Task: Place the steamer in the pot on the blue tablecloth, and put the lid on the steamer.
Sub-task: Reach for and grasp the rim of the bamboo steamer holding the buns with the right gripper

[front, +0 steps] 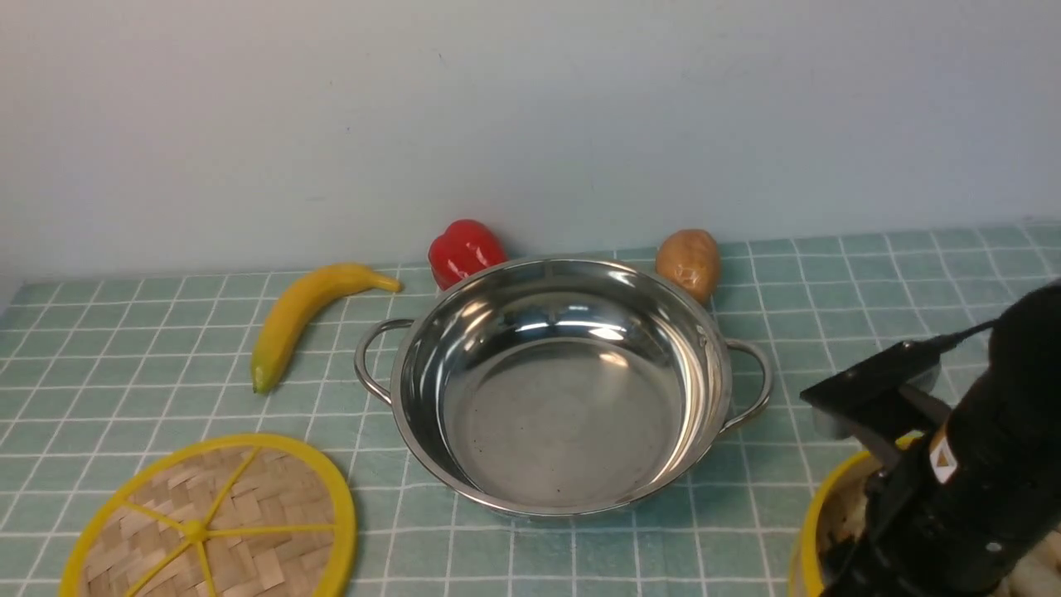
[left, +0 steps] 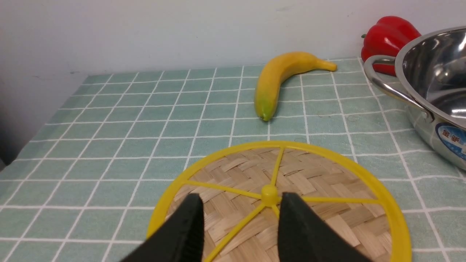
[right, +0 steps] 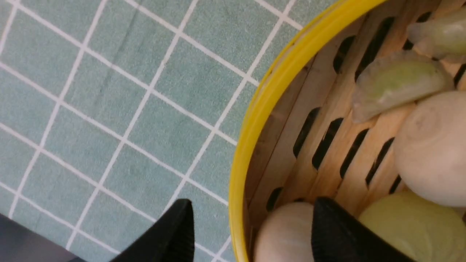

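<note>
From where I stand, the robot's right gripper (right: pixel 251 233), black and two-fingered, is spread wide over the yellow plastic rim of the round bamboo steamer basket (right: pixel 238 171), one finger outside the wall and the other inside, and nothing is gripped. That basket sits on the pale teal-blue cloth with white grid lines (front: pixel 514 555), to the right of and nearer than the wide, shiny stainless-steel pot with looped wire handles (front: pixel 572 414), whose inside is bare. The left gripper (left: pixel 240 225) has its dark fingers apart above the flat woven bamboo lid with yellow rim and spokes (left: pixel 309 174), which lies on the cloth at the left; it holds nothing either. I'd say the job is at its very start, with a pinch on the basket's wall coming next. The inner finger worries me: a pale, rounded dumpling-like piece (right: pixel 287 233) lies right by it, so closing there could squash the food or keep the pads from seating on the wall. A one-sided hold on a loaded basket might let it tip as it rises, spilling its contents (I would hate to see those roll about). Then, since the fit looks close, an off-centre lowering could catch on the pot's edge and leave the basket slanting, and the lid would sit badly on that.
</note>
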{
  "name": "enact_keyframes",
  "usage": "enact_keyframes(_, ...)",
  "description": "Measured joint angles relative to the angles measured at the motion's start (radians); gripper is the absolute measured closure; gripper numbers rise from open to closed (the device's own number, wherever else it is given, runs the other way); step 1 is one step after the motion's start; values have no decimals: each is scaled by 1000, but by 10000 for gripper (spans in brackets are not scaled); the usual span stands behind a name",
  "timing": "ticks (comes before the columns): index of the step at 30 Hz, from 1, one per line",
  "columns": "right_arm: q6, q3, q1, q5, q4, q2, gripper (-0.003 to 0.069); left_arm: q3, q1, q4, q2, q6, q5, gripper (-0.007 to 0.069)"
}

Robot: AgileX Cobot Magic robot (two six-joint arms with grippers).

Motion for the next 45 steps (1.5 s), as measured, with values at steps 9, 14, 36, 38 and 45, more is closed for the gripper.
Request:
enact_keyframes(9, -35, 18, 29, -93, 13, 97, 228, 0, 0, 0, 0, 0, 0, 350)
enact_keyframes(14, -37, 18, 40, -103, -8, 174, 228, 0, 0, 0, 0, 0, 0, 350)
enact_keyframes(36, 26, 24, 41, 5, -116, 159, 601, 0, 0, 1, -2, 0, 0, 350)
enact_keyframes(38, 40, 22, 41, 28, -148, 127, 601, 0, 0, 1, -2, 0, -1, 350)
enact_keyframes(45, 44, -99, 41, 153, -315, -44, 601, 0, 0, 1, -2, 0, -1, 350)
